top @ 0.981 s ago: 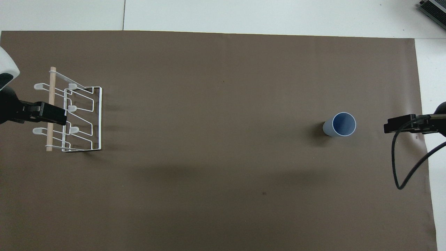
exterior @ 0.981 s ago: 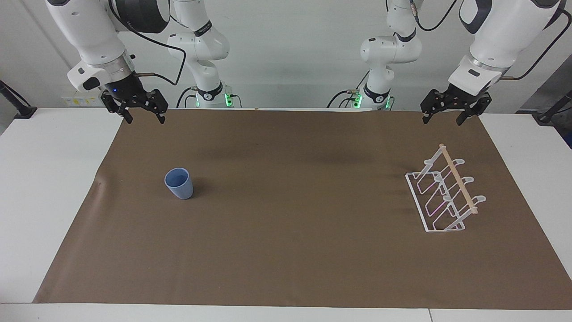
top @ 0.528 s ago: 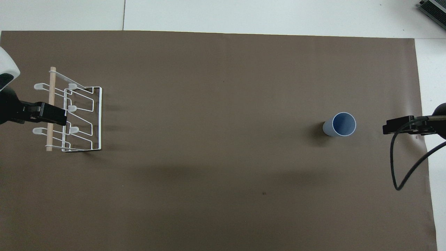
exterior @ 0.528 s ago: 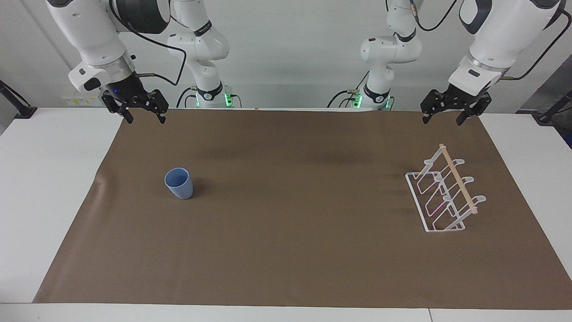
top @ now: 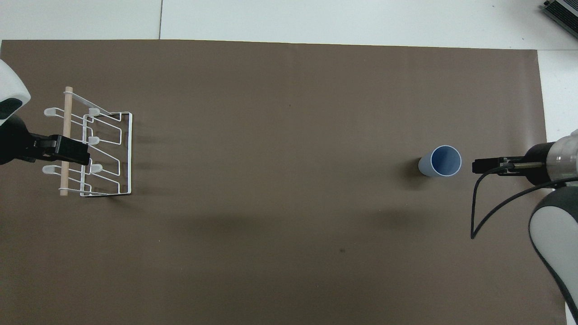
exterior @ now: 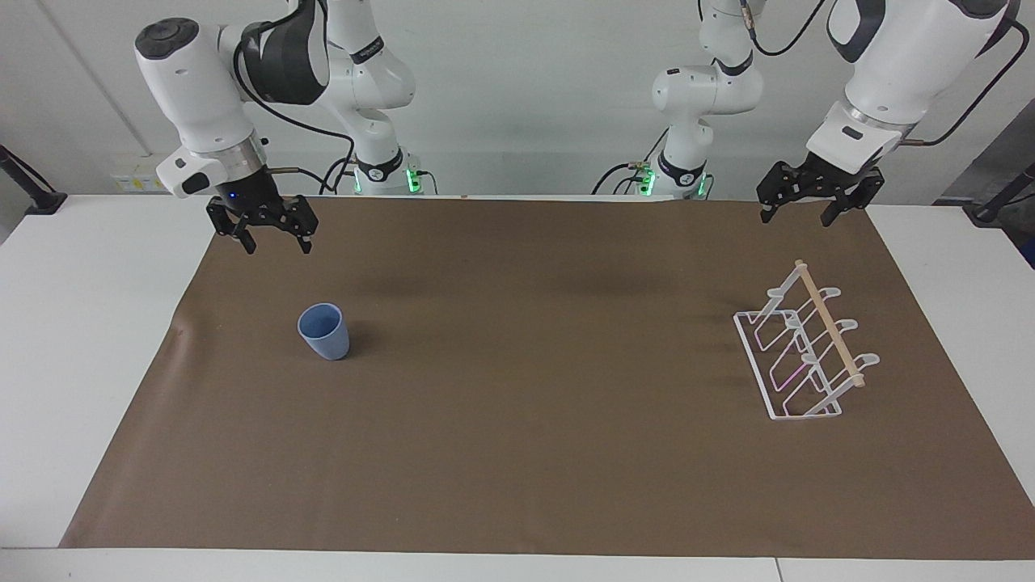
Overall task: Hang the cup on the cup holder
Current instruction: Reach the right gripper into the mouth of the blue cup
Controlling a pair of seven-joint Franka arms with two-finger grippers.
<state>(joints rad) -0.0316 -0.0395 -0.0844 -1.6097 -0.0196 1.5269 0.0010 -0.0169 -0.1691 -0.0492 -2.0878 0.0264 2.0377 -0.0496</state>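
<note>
1. Standing upright on the brown mat (exterior: 517, 453), mouth up: light-blue cup (exterior: 324, 331), toward the right arm's end of the table (exterior: 73, 323); nothing touching it.
2. Showing its round open rim and pale inside from overhead (top: 441, 161), with a soft shadow falling on the mat beside it.
3. Hanging in the air over the mat's right-hand end in the overhead view, close to the cup but clear of it: right gripper (exterior: 275, 242), pointing down, jaws spread wide, holding nothing.
4. Reaching in from the table's end in the overhead view, where the same gripper (top: 485, 166) shows just beside the cup with a small gap between; black cable looping off its wrist.
5. Resting well apart from the cup, toward the left arm's end of the table: white wire cup holder (exterior: 796, 356), rectangular base flat on the mat, looped prongs rising at a slant, pale wooden dowel running across the top.
6. Carrying no cup on any prong; seen from overhead (top: 108, 153) with base and loops plainly laid out.
7. Hovering high above the holder: left gripper (exterior: 796, 214), jaws wide apart, empty, not touching the rack.
8. Overlapping the dowel in the overhead view only, as a dark shape (top: 67, 151) raised above it.
</note>
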